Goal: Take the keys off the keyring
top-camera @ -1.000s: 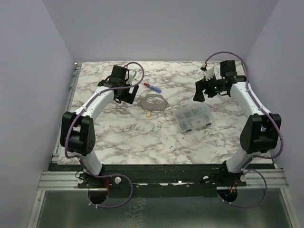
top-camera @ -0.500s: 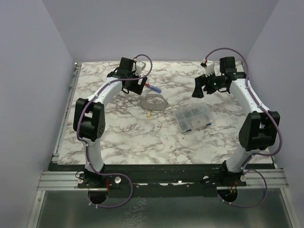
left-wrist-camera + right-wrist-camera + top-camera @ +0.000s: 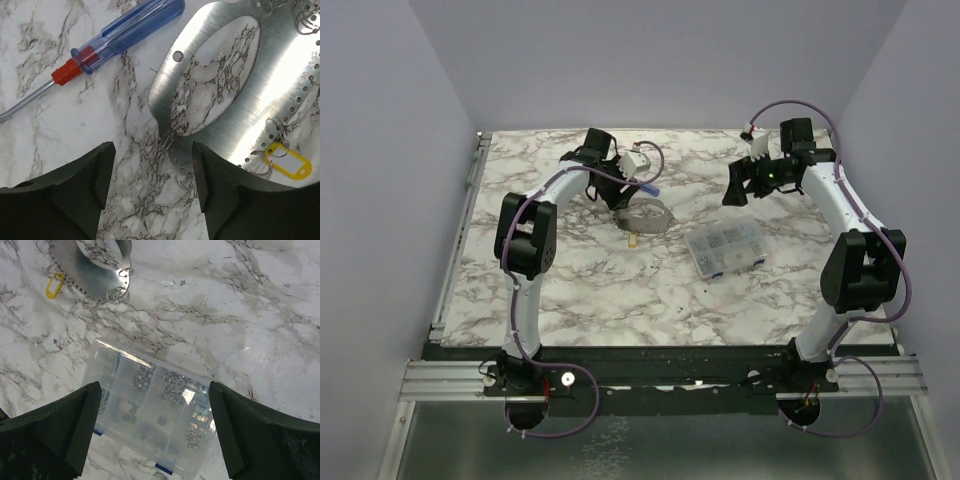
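The left pincer (image 3: 152, 157) has swung over the keyring (image 3: 295, 65) on the worktop (image 3: 75, 125), narrowing but empty, seemingly lining up on a wire loop (image 3: 167, 142). The yellow key (image 3: 287, 162) is not yet off. The right pincer (image 3: 153, 390) hovers wide.

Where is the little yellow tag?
In the top view, the yellow tag lies mid-table at the near edge of the grey keyring, just left of the clear box.
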Available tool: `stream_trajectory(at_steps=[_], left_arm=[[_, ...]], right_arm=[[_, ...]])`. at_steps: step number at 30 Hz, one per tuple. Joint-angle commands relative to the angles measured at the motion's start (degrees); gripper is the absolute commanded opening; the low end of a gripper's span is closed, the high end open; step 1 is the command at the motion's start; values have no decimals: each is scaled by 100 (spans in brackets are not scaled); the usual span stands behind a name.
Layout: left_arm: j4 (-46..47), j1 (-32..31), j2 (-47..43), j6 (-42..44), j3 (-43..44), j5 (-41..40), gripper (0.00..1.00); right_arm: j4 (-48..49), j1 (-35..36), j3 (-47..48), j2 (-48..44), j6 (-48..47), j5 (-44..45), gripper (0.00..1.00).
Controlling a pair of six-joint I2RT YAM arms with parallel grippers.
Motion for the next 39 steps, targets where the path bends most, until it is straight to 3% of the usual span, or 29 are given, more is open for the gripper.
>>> stream_trajectory(at_steps=[1,10,17,20,26,31,39], left_arm=[[-316,-18,415,878,356,439,66],[-1278,-3,790,1634,918,296,53],[-1845,-26,583,2107,1044,366,12],[-1884,-55,436,2191,1043,300,0],[-1884,-201,-21,2354,981,245,0],[-1704,-401,-656,2965,580,100,0],[-1117,-595,-1578,3951,0,112,0]], right_arm=[[-195,-15,113,44,-42,-147,100],[-176,-15,80,-9,-39,-275,100],[728,-15,-267,-206,337,-1270,100],[916,-15,-179,-65,560,-1521,100],[1255,3,-89,199,950,-1878,100],[1704,70,-143,239,1181,-2067,100],[2015,172,-158,166,866,-2567,100]])
